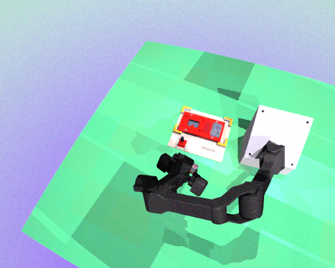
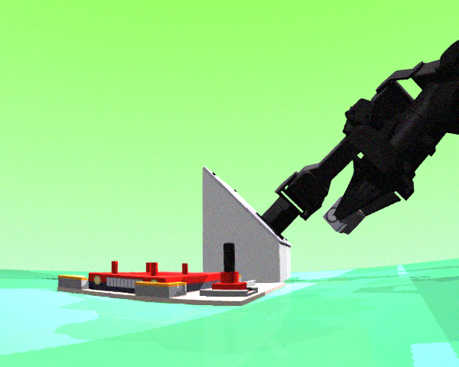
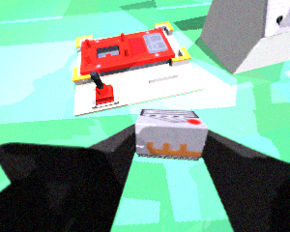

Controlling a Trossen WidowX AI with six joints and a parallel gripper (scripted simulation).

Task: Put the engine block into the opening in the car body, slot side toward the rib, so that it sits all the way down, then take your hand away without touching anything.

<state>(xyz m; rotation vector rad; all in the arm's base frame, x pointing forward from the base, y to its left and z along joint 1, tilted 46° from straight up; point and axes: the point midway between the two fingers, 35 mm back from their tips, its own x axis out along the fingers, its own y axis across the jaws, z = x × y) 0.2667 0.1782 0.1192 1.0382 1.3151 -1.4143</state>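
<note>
The fingers (image 1: 193, 176) (image 2: 342, 219) grip the engine block (image 1: 194, 168) (image 2: 353, 222) (image 3: 170, 136); carrying seems in hand. Next, bring it over the red car body's (image 1: 202, 126) (image 2: 166, 277) (image 3: 135, 50) opening, upper left in the wrist view, slot toward rib.

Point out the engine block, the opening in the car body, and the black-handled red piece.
Engine block (image 3: 170, 134): wrist view, its side face.
Opening (image 1: 193, 123): top view, its grey recessed floor.
Black-handled red piece (image 2: 229, 257): exterior view, its upright black handle.
</note>
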